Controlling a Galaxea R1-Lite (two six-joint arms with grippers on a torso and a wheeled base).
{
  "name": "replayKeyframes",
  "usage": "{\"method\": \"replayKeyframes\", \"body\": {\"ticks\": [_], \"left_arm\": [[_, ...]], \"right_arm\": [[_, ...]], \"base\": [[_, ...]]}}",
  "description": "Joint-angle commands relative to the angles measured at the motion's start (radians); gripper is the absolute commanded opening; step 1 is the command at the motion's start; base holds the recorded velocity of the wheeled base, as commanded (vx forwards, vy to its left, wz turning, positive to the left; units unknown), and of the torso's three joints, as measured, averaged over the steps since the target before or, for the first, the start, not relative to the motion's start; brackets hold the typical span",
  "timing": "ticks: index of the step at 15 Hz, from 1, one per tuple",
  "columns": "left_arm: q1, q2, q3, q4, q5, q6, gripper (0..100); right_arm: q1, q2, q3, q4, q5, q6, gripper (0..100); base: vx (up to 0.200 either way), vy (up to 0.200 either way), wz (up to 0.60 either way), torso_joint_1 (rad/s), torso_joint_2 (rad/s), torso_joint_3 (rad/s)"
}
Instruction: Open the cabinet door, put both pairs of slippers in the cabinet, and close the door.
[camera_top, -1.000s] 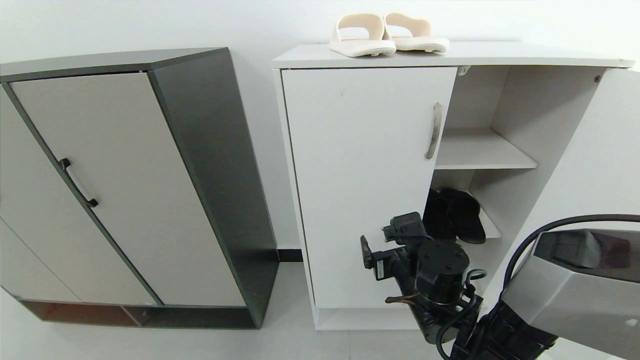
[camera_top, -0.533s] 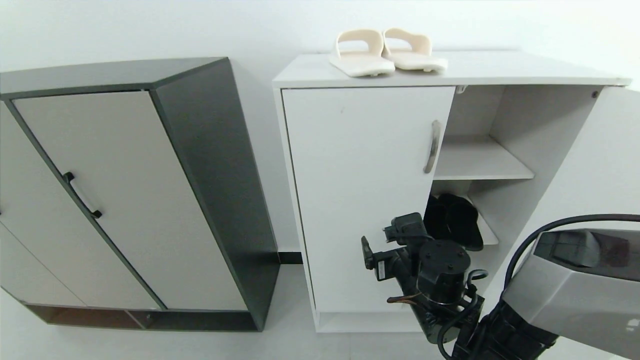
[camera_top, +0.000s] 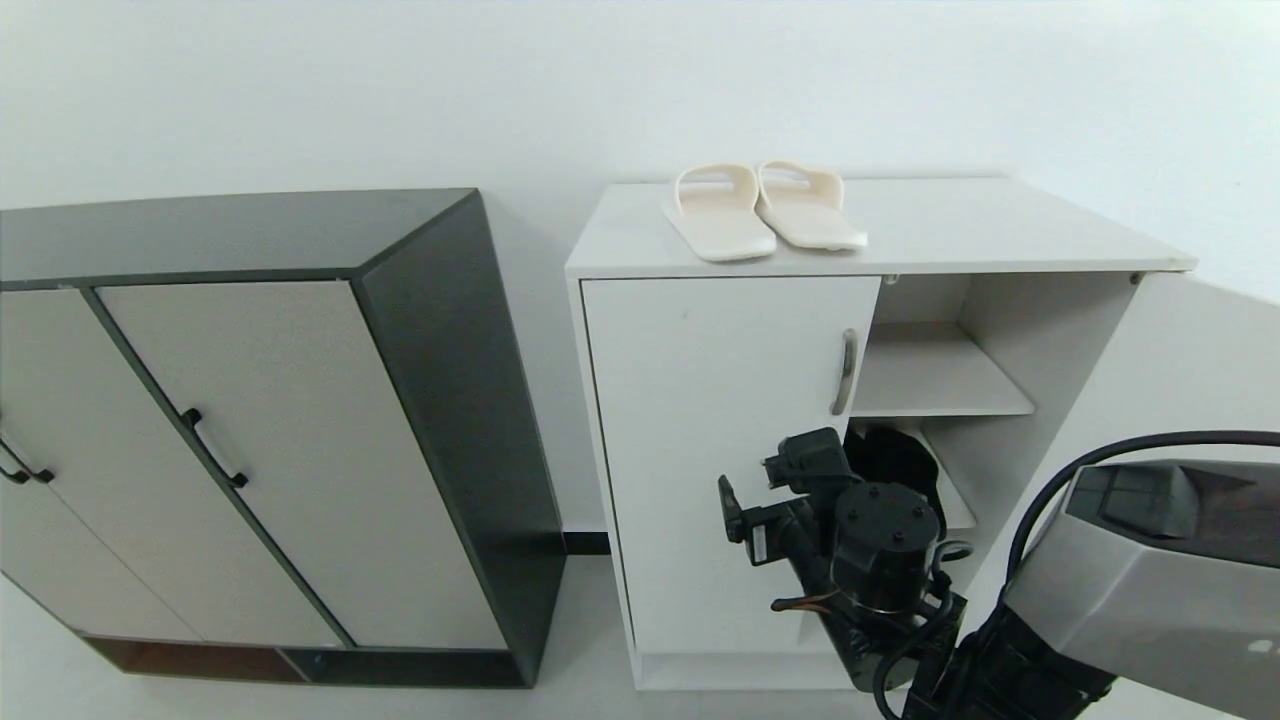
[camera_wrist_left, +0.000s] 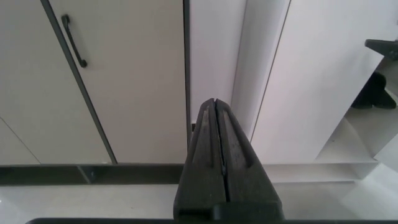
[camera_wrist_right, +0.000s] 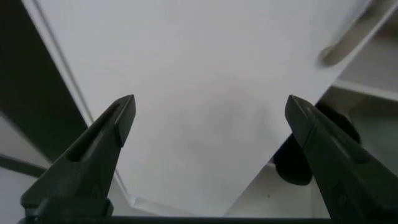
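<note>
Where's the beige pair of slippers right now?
In the head view the beige slippers lie side by side on top of the white cabinet, above its closed left door, not yet inside.

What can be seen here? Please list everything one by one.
white cabinet: one, white, right door open, left door shut
beige slippers: one pair, cream, on top of the white cabinet
black slippers: one pair, black, lower shelf inside the white cabinet
dark cabinet: one, dark grey with pale doors, left of the white cabinet
left gripper: one, black, shut, low before the cabinets
right gripper: one, black, open, facing the shut white door
</note>
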Motion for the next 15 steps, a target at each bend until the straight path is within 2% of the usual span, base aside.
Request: {"method": "replayKeyframes", "body": {"ticks": [1,15], "left_arm": [[-0.001,0.001,0.000,0.000,0.000,0.000,0],[-0.001,0.001,0.000,0.000,0.000,0.000,0]], "right_arm": [[0.001,-0.001,0.000,0.000,0.000,-0.001,100],[0.013,-0.027,0.019,0.001,0.002,-0.001,100]], "base": [[0.000,0.000,0.00,0.149,-0.47,-0.330],[0.000,0.000,0.00,0.199,-0.51,-0.316]]}}
